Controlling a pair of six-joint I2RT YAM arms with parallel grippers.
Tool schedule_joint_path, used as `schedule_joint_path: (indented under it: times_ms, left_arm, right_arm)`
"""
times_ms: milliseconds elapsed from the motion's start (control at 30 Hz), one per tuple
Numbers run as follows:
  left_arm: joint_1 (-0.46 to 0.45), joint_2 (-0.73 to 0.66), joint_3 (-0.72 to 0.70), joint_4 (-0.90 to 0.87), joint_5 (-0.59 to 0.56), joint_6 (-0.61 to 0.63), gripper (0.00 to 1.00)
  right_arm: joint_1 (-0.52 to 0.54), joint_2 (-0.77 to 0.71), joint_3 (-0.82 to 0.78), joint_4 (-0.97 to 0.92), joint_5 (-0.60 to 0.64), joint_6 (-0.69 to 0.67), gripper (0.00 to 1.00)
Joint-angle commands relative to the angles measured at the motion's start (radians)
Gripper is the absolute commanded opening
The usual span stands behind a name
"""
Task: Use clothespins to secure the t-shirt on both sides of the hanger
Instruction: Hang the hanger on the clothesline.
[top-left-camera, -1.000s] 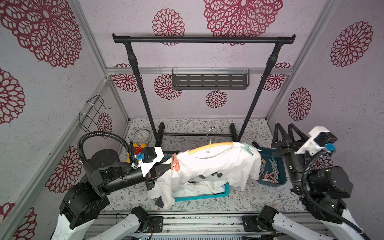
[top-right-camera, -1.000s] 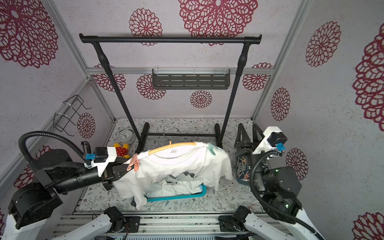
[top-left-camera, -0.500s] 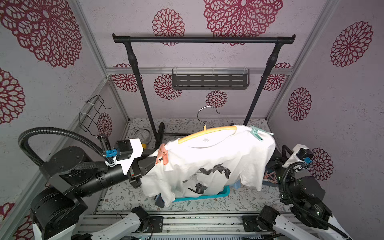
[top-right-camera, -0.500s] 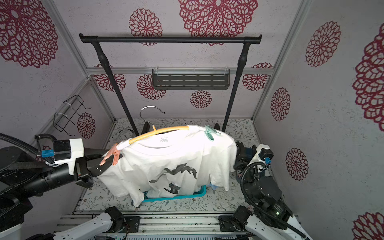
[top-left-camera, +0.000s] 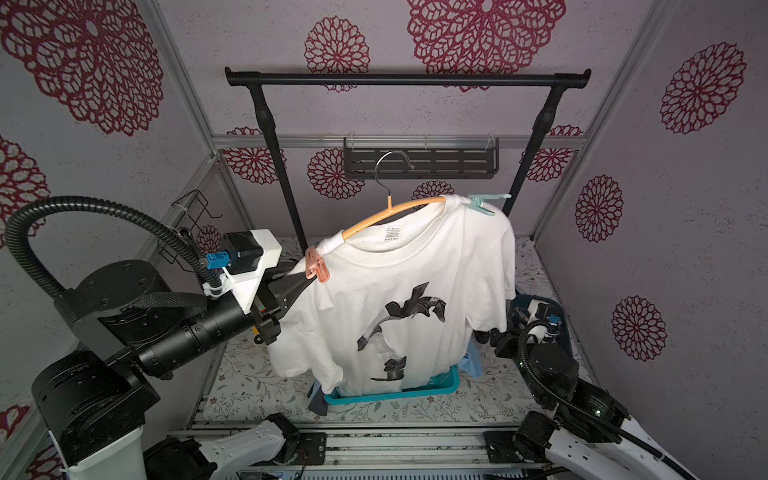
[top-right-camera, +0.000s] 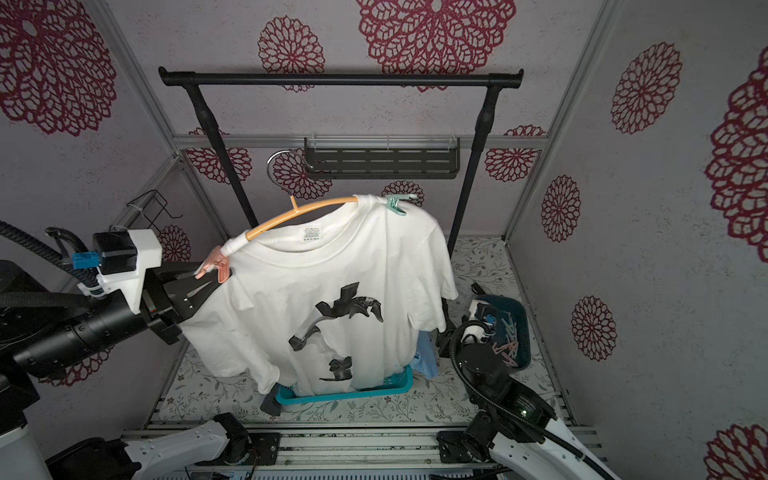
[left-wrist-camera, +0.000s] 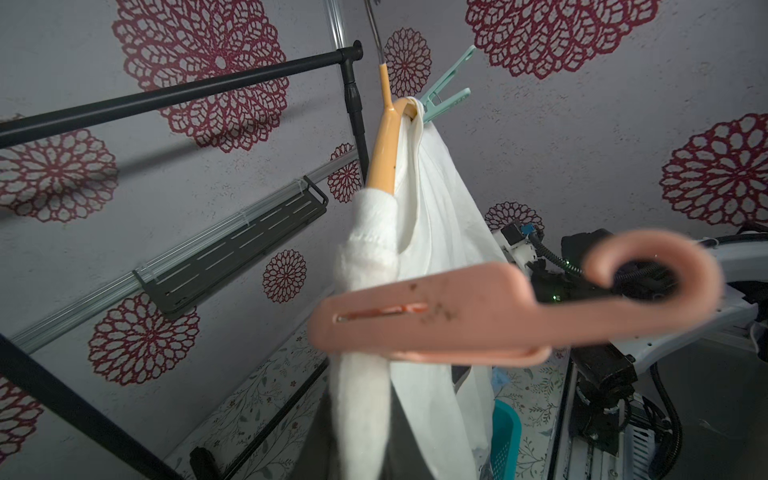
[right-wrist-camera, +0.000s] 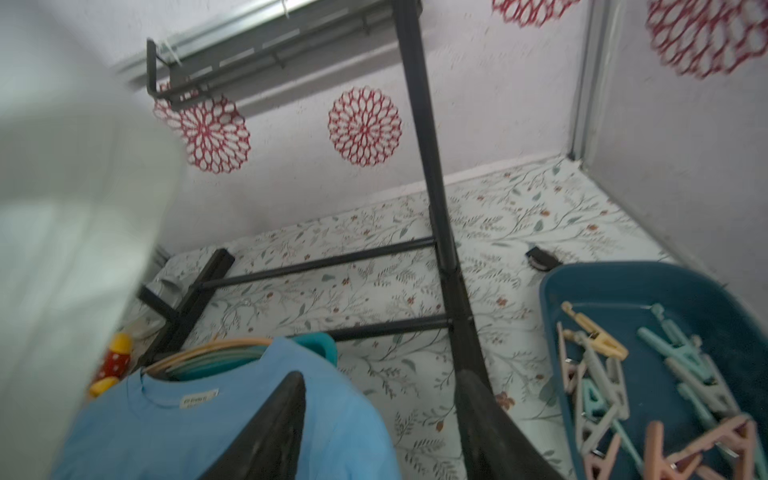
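A white t-shirt (top-left-camera: 399, 299) with a black print hangs on an orange hanger (top-left-camera: 390, 212), held up in the air in both top views. My left gripper (top-left-camera: 297, 278) is shut on the hanger's shirt-covered left end (left-wrist-camera: 370, 257). A pink clothespin (top-left-camera: 316, 268) (left-wrist-camera: 478, 307) is clipped on the left shoulder just beyond its fingers. A mint green clothespin (top-left-camera: 482, 203) (left-wrist-camera: 446, 93) grips the right shoulder. My right gripper (right-wrist-camera: 381, 376) stands open and empty, low behind the shirt's right hem. Beside it is the dark blue tray (right-wrist-camera: 582, 282) holding several loose clothespins (right-wrist-camera: 602, 374).
The black clothes rack (top-left-camera: 407, 79) stands behind and above the hanger's metal hook (top-left-camera: 388, 166). A black shelf (top-left-camera: 419, 162) is fixed on the back wall. A teal basket (top-left-camera: 415, 390) under the shirt holds a blue shirt (right-wrist-camera: 232, 415) and more hangers. A wire holder (top-left-camera: 191, 216) hangs on the left wall.
My left arm has lifted the hanger and t-shirt off the basket, up and towards the rack. The right arm has dropped low beside the tray, and its jaws have opened a little wider.
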Motion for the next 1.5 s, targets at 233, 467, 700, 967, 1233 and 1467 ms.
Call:
schedule_joint_path:
  times_ms: [233, 467, 700, 967, 1233, 1467]
  left_arm:
    - [-0.003, -0.018, 0.186, 0.076, -0.084, -0.046, 0.0]
    - [-0.002, -0.01, 0.226, 0.098, -0.118, -0.045, 0.0]
    - [-0.002, -0.009, 0.232, 0.132, -0.109, -0.068, 0.0]
    - [-0.002, 0.033, 0.206, 0.138, -0.127, -0.068, 0.0]
    - [-0.003, 0.075, 0.14, 0.134, -0.211, -0.096, 0.0]
    - [-0.003, 0.098, 0.093, 0.146, -0.273, -0.136, 0.0]
  right_arm:
    - [-0.006, 0.173, -0.06, 0.21, -0.208, 0.134, 0.63]
    - [-0.006, 0.147, -0.091, 0.283, -0.275, 0.035, 0.64]
    - [-0.005, 0.038, -0.036, 0.264, -0.44, -0.232, 0.67]
    - [-0.003, 0.094, 0.049, 0.327, -0.793, -0.364, 0.75]
    - [0.05, 0.149, -0.006, 0.51, -0.894, -0.361, 0.77]
    - [0.141, 0.268, 0.041, 0.664, -0.871, -0.31, 0.76]
